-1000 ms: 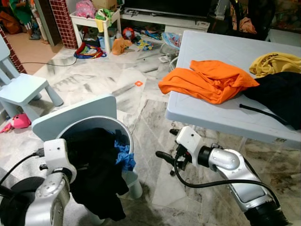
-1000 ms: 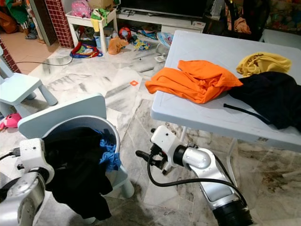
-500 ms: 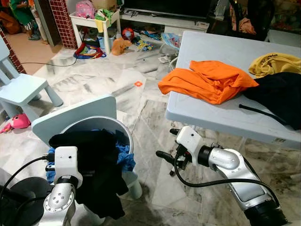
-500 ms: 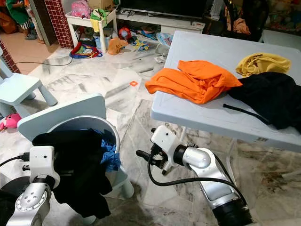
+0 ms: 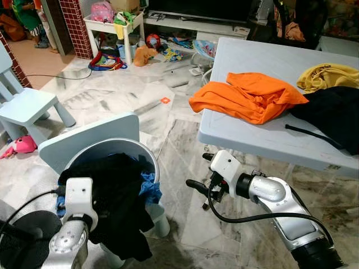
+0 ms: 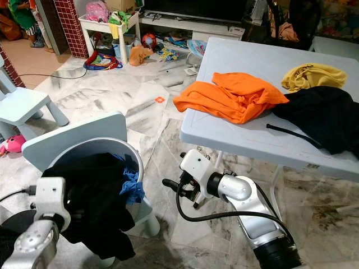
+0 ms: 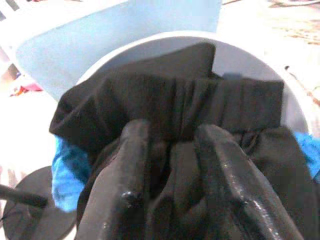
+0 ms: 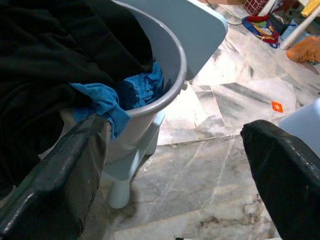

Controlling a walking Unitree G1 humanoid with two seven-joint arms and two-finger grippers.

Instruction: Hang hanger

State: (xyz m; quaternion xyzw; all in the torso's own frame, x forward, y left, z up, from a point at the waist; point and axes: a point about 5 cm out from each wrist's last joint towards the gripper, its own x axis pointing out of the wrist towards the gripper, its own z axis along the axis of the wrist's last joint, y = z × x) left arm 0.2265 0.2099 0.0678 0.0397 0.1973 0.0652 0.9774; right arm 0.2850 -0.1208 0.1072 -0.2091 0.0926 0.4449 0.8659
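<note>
A black garment (image 5: 120, 196) spills out of a grey round basket (image 5: 147, 156), which stands on a light-blue child's chair (image 5: 84, 139). Blue cloth (image 5: 148, 188) lies under it in the basket. My left gripper (image 7: 175, 165) reaches into the basket from the near side. Its black fingers (image 7: 132, 170) are shut on a bunched fold of the black garment (image 7: 165, 100). My right gripper (image 5: 201, 171) hangs open over the floor, to the right of the basket and just under the white table's edge, with nothing between its fingers (image 8: 65, 175).
The white table (image 5: 247, 134) on the right carries an orange shirt (image 5: 249, 95), a yellow garment (image 5: 328, 73) and a black garment (image 5: 334, 112). A light-blue stool (image 5: 28, 106) and a pink toy (image 5: 22, 144) sit at the left. Toys litter the far floor.
My left wrist has sunk a little toward the basket's near rim, and the black garment it had lifted has dropped back and bunched. The right arm has not moved.
</note>
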